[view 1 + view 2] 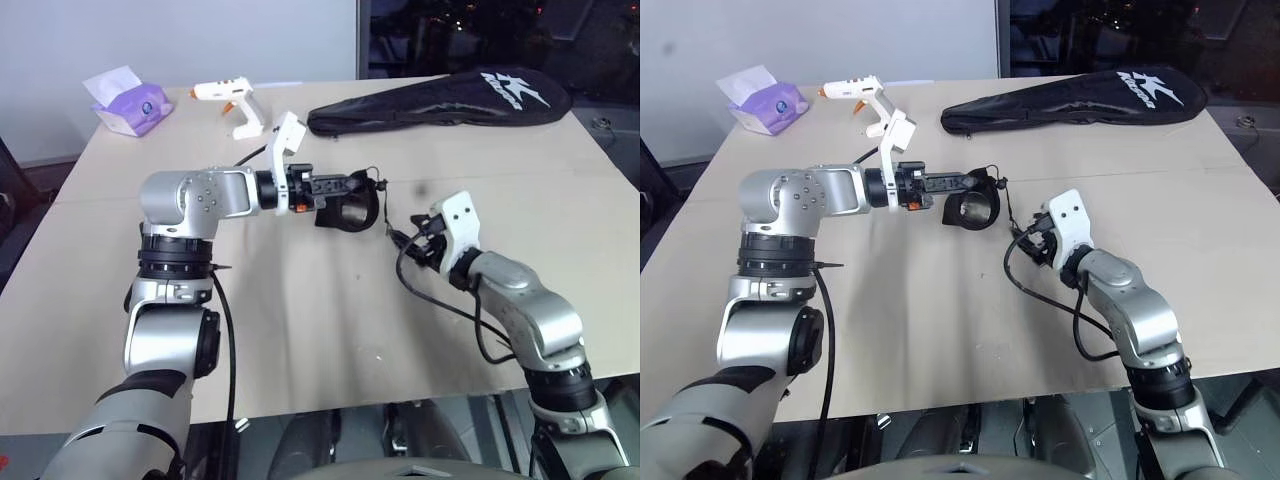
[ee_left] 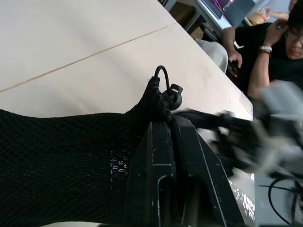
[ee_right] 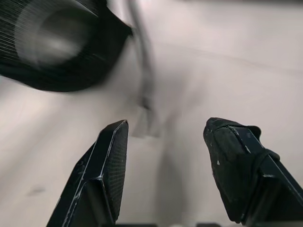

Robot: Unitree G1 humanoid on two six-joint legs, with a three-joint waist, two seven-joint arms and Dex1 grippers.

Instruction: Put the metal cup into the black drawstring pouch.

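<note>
Left gripper [image 1: 352, 186] is clamped on the pouch [image 1: 348, 208], holding it above the table [image 1: 300, 330] near centre. A pale cylinder, probably the cup [image 3: 47, 40], shows inside the pouch. Right gripper [image 3: 165, 163], at the pouch's 4 o'clock, has fingers half open, empty.

Even, soft indoor light; head views sharp, wrist views partly blurred.

The pale table [image 1: 330, 330] is evenly lit from above, with faint soft shadows under both arms and no hard glare; the background beyond its far edge is pale on the left, dark on the right. In the left wrist view the pouch's [image 2: 61, 161] mesh is crisp, while the right gripper [image 2: 265, 137] smears into a pale blur. In the right wrist view the fingers [image 3: 106, 165] are sharp, the pouch and its cord streaked.
</note>
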